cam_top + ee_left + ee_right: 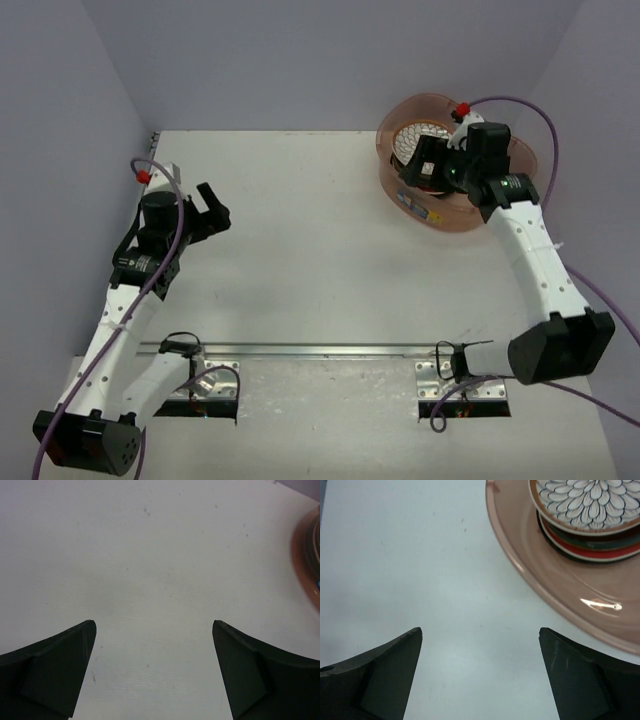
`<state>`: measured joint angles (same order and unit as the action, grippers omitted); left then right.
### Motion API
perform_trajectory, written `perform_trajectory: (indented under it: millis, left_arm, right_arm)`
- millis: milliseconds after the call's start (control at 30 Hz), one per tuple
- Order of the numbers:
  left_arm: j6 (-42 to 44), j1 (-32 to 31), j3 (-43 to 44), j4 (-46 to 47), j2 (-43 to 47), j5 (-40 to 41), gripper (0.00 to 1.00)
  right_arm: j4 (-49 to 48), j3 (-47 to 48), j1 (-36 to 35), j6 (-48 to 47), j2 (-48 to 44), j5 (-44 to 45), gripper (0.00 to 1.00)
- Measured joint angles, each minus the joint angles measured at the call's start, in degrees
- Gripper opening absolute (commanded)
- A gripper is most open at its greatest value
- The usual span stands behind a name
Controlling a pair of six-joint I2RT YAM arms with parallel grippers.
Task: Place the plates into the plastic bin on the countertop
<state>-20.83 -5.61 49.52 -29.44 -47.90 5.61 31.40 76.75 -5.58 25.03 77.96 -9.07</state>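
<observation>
ok so quick take: the plates (590, 510) are sitting in a neat stack inside the bin (555, 580), toward its far-left side in the top view. Top one is white w/ a dark petal pattern and a brownish rim. Under it I can make out dark, teal-ish and red edges, can't count them tbh. Can't spot any plate outside the bin in any view. Right tool (480, 635) is wide open w/ nothing between the fingers, hanging at the bin's left side about over the rim, and its cam looks at bare bench (300, 250) just beside the bin wall. Left tool (154, 625) is also wide open and empty, well apart from the bin, way off to its left over the bench, w/ the bin only peeking in at the edge of its cam. Handling-wise, imo: these look like glazed ceramic, so stiff, a bit heavy for their size, slick on the glaze, and def chippable if dropped or clacked onto the stack. Lying flat there's not much to bite, so best bet is the rim, one finger over the lip and one under, pinching where the edge lifts off whatever's below. The raised rim of the top plate is the obvious spot. Bin itself looks like thin translucent plastic, light, prob slides if bumped and the walls likely flex some, so I'd keep off the wall going in/out.
</observation>
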Motion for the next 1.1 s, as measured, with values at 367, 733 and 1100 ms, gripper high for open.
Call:
perform_trajectory:
  millis: [367, 733, 1100]
  left_arm:
    - [3.33, -1.99, -1.18, 1.68, 1.52, 8.04, 1.0]
    - [6.85, -7.21, -9.36, 3.84, 15.68, 8.78, 1.0]
    - [7.07, -8.29, -9.36, 4.75, 15.65, 8.76, 1.0]
  right_arm:
    - [9.73, -12.39, -1.41, -9.12, -32.49, 6.56, 0.99]
    - [14.88, -19.99, -1.43, -11.6, -46.25, 4.13, 0.99]
    - [13.72, -26.4, -1.41, -11.99, -47.42, 4.0, 0.99]
